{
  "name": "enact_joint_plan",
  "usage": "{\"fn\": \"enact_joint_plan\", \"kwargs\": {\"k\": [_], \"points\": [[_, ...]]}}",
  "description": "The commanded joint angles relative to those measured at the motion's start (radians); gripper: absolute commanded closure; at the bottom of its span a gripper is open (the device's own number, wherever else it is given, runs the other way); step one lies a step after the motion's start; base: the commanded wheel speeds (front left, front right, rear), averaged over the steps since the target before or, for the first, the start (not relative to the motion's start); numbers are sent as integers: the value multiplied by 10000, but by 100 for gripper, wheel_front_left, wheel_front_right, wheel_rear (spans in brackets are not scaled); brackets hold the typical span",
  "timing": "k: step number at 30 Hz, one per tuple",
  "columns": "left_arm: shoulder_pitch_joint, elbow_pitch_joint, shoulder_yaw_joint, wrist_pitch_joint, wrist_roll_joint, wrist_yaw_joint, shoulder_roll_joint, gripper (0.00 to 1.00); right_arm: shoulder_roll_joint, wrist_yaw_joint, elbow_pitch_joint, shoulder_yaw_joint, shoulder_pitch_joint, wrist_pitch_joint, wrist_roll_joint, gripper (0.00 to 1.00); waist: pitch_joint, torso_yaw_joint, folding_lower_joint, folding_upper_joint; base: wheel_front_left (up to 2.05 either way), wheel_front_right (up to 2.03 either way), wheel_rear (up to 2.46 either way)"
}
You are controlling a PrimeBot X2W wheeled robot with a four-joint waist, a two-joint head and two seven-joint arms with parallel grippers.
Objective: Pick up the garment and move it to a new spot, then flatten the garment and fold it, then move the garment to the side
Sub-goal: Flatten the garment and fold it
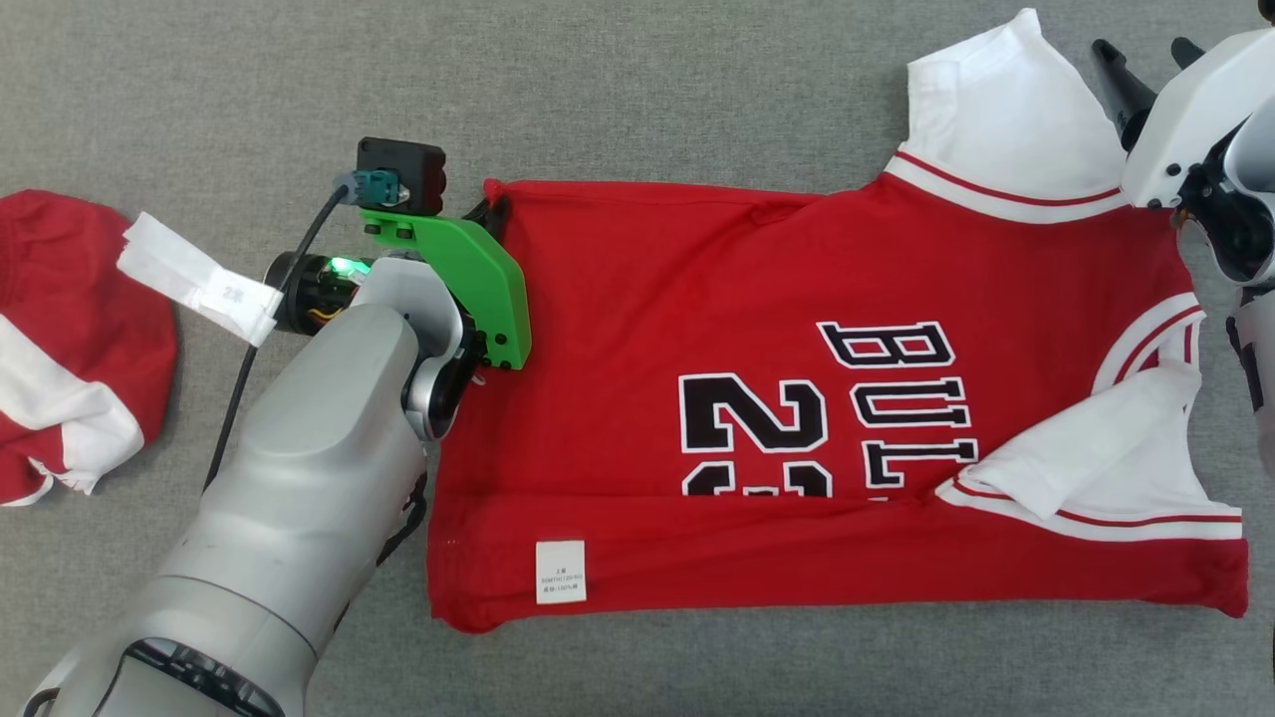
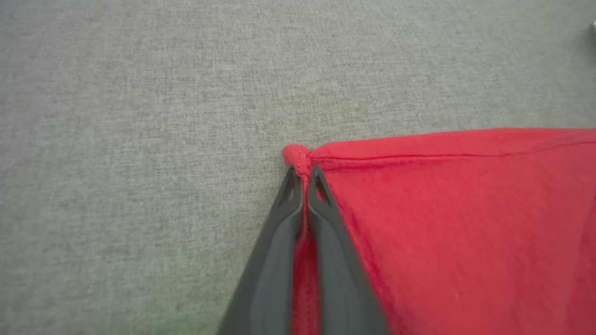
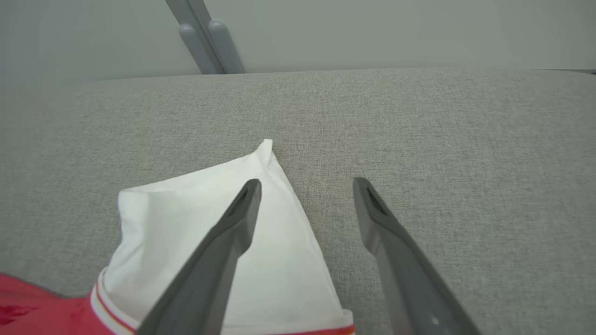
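One spread garment, one crumpled garment

Black, white-edged letters "BUL" run sideways across the red garment, and the rest of the word is lost under its fold. Beside them stands a big numeral "2", the next digit cut off. Near the garment's hem there's a white label, print too small to read. Left of the garment, a white tag is fixed to the left arm's cable, beside another red cloth, its marks unreadable.

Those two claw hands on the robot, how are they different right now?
The left gripper is shut, while the right gripper stands wide open. The left gripper pinches a corner of the red jersey; the right gripper holds nothing, poised by the jersey's white sleeve. Both have two long dark fingers.
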Motion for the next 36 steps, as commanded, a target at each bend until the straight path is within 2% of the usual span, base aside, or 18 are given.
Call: {"fn": "enact_joint_plan", "kwargs": {"k": [1,10,14,21,22,23,24,28,33,36], "points": [[17,224,-118,-61,105,66,-1,100,-34,-5,49,6,-130,-34,-99,0,76,121,-1,-1,0,0,0],[372,551,-200,-973,9,-39,-440,100,-490,-8,339,192,-776,721,-972,0,366,719,-1,-1,0,0,0],[347,537,-336,-1105,-69,-130,-572,100,-485,-8,744,14,-678,1164,-1254,0,507,980,-1,-1,0,0,0],[257,546,-446,-1339,-190,-111,-622,100,-474,-8,1090,-125,-400,1252,-1278,0,732,1196,-1,-1,0,0,0],[257,560,-432,-1404,-207,-81,-619,100,-460,-6,1102,-81,-375,1289,-1220,27,740,1201,-1,-1,0,0,0],[239,578,-394,-1512,-233,-11,-618,100,-481,-3,1009,-72,-398,1106,-1195,92,752,1198,-1,-1,0,0,0],[225,601,-389,-1571,-264,2,-620,100,-506,-5,927,-10,-419,1007,-1188,100,756,1193,-1,-1,0,0,0],[113,674,-281,-1962,-359,110,-617,100,-789,-11,723,-86,-468,529,-1230,100,667,1125,-1,-1,0,0,0],[-55,787,24,-2675,-500,276,-642,100,-737,-11,508,-372,-497,-425,-1360,100,373,853,-1,-1,0,0,0],[-66,899,63,-2816,-543,232,-626,100,-658,-11,386,-368,-312,-712,-1182,100,129,677,-1,-1,0,0,0]]}}
